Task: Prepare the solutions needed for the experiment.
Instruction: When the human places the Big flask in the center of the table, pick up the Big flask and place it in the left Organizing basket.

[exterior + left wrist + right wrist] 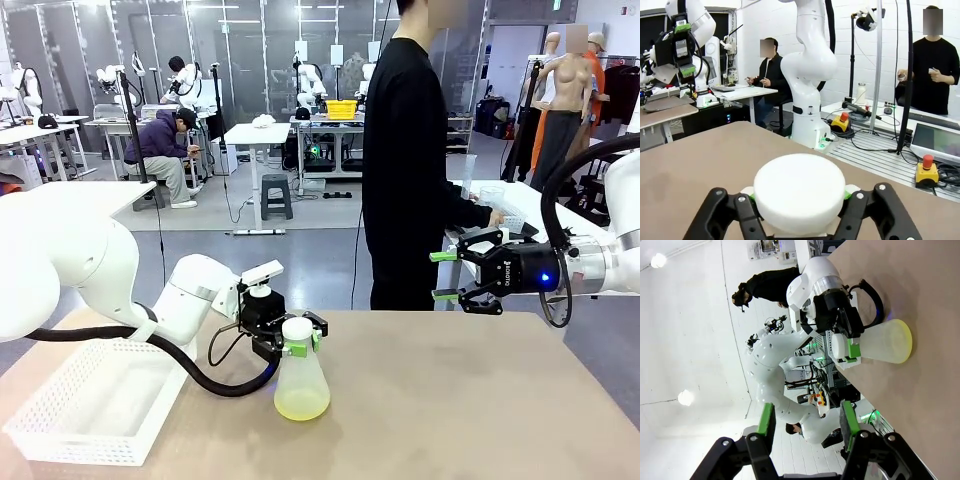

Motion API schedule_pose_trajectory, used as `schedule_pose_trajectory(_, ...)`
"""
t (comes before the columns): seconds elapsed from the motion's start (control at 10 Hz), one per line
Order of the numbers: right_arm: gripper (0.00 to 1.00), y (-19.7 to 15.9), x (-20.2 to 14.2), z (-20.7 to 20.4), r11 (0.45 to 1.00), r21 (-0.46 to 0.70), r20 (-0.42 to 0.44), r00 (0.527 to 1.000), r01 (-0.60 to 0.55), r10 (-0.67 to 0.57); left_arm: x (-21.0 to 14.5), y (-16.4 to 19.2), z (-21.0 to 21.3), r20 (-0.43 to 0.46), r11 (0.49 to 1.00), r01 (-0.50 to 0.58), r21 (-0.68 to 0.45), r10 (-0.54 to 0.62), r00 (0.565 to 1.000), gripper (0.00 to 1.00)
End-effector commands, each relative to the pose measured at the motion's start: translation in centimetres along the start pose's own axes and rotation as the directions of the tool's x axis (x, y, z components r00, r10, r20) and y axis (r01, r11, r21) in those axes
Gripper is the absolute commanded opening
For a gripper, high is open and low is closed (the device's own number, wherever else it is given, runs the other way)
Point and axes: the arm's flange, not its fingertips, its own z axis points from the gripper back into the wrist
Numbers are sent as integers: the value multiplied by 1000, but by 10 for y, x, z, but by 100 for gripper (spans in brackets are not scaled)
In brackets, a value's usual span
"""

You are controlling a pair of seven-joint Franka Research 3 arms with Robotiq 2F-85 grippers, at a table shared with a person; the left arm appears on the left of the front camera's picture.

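flask (301,380) | light, rigid, bottom-heavy, slosh-prone solutions (301,404) | neck clamped by left gripper (298,347) | right gripper (446,276), 2 o'clock, jaws apart, empty

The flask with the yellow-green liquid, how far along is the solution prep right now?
Done: the flask stands upright on the table, capped, with a shallow layer of solution at its bottom. In hand: the left tool is shut on the flask's neck just under the white cap. Left: the flask is not yet lifted or poured, and the right tool hangs open and empty above the table's far edge.
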Motion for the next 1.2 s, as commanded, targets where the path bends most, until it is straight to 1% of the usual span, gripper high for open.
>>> schedule_pose_trajectory(0.0, 66, 1, 0, 1, 1000, -2, -1, 1000, 0, 0, 1, 4, 6, 6, 1000, -11, -15, 12, 1000, 1)
schedule_pose_trajectory(0.2, 66, 1, 0, 1, 1000, -2, -1, 1000, 0, 0, 10, 4, 7, 17, 1000, 9, -10, -9, 1000, 0)
schedule_pose_trajectory(0.3, 66, 1, 0, 1, 1000, -2, -1, 1000, 0, 0, 22, 3, 4, 28, 1000, 6, -14, -6, 1000, 0)
schedule_pose_trajectory(0.4, 66, 1, 0, 1, 1000, -2, -1, 1000, 0, 0, 38, 2, 2, 30, 1000, 3, -24, -2, 1000, 2)
schedule_pose_trajectory(0.6, 66, 1, 0, 1, 1000, -2, -1, 1000, 0, 0, 72, -1, 3, 27, 999, 29, -17, -29, 999, 2)
schedule_pose_trajectory(0.7, 66, 1, 0, 1, 1000, -2, -1, 1000, 0, 0, 89, -3, 6, 28, 1000, 15, -8, -15, 999, 2)
schedule_pose_trajectory(0.8, 66, 1, 0, 1, 1000, -2, -1, 1000, 0, 0, 109, -3, 11, 74, 1000, 14, 28, -16, 997, 2)
schedule_pose_trajectory(0.9, 66, 1, 0, 1, 1000, -2, -1, 1000, 0, 0, 132, -3, 16, 64, 999, 23, 42, -25, 998, 2)
schedule_pose_trajectory(1.0, 66, 1, 0, 1, 1000, -2, -1, 1000, 0, 0, 148, -6, 19, 25, 999, 27, 45, -29, 999, 2)
schedule_pose_trajectory(1.1, 66, 1, 0, 1, 1000, -2, -1, 1000, 0, 0, 159, -9, 22, 15, 999, 24, 46, -25, 1000, 2)
